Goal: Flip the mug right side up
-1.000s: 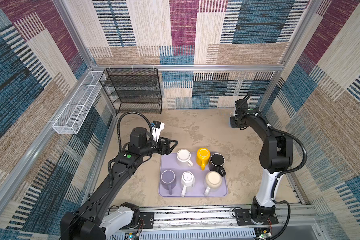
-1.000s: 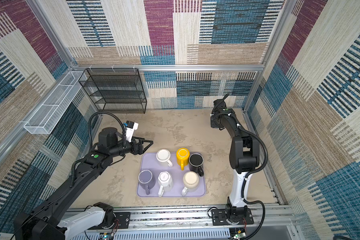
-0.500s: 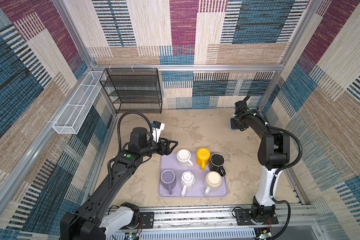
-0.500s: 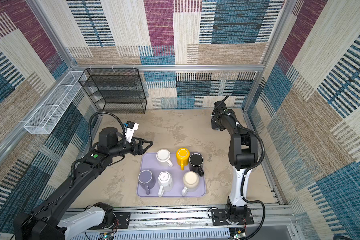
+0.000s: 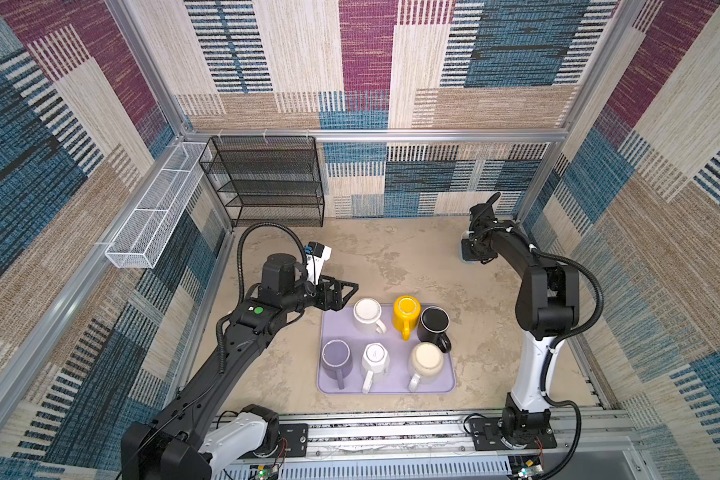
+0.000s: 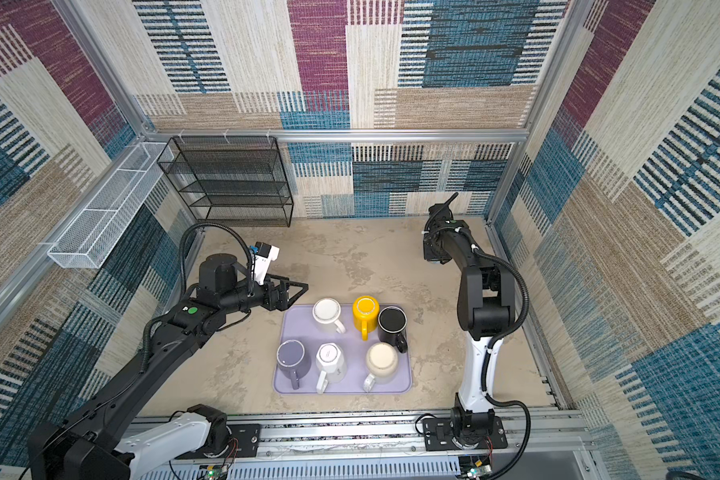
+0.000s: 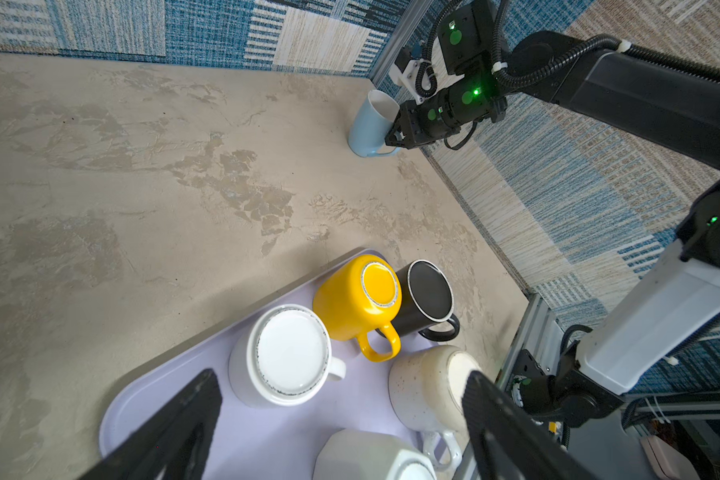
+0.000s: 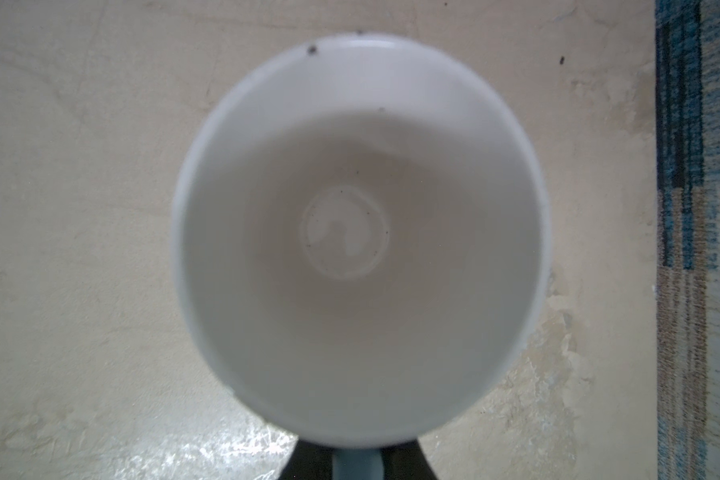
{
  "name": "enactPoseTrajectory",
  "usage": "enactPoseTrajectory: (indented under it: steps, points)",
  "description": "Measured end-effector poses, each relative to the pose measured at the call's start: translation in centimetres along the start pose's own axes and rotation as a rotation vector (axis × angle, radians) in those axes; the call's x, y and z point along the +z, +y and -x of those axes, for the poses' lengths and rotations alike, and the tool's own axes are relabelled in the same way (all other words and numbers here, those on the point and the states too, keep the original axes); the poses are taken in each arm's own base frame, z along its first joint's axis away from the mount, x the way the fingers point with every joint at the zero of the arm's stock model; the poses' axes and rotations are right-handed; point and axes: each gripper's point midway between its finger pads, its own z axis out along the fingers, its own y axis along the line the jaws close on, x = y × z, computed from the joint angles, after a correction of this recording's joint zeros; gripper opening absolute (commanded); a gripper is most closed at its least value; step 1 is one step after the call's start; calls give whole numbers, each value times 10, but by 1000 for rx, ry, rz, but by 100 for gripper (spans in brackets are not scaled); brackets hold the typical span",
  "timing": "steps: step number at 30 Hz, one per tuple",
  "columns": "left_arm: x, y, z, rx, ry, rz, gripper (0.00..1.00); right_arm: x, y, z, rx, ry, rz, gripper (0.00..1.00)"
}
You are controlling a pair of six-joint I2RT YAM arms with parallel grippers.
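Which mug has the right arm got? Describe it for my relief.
Start at the purple tray, then look beyond it to the far right corner of the table. There the right gripper is shut on the handle of the light blue mug, mouth up, white inside. It is the only blue mug and the only one off the tray.

The table [image 5: 391, 257] is a beige, stone-like slab mottled with darker patches, filling the lower middle of both top views [image 6: 350, 257]. A lavender tray [image 5: 391, 386] lies flat on it toward the lower centre, well apart from the walls [image 6: 350, 386]; the left wrist view shows its rounded corner [image 7: 150, 399]. A black wire rack [image 5: 267, 183] stands at the table's upper left edge against the back wall [image 6: 229, 183]. A blue mug [image 5: 466, 251] stands mouth up at the table's upper right, near the corner [image 7: 368, 129].
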Motion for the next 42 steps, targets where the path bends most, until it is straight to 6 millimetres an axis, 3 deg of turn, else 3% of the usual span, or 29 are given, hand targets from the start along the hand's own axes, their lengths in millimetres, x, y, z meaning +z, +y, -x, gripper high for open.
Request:
enactPoseTrajectory:
  steps: [15, 24, 28, 32, 39, 42]
  points:
    - [0, 4, -4, 10, 12, 40, 94, 4, 0, 1, 7, -10, 7, 14]
    - [1, 6, -5, 17, 13, 64, 93, 5, 3, -2, 7, -4, 26, 45]
    - [2, 14, -7, 13, 18, 98, 92, 2, 3, -1, 8, -9, 33, 54]
    - [6, 24, -14, 1, 40, 146, 90, -16, 2, 6, 18, -41, 43, 56]
    - [21, 42, -39, -22, 136, 244, 89, -68, 1, 29, 51, -162, 95, 56]
    - [29, 41, -52, -37, 192, 261, 89, -90, 7, 32, 57, -212, 153, 55]
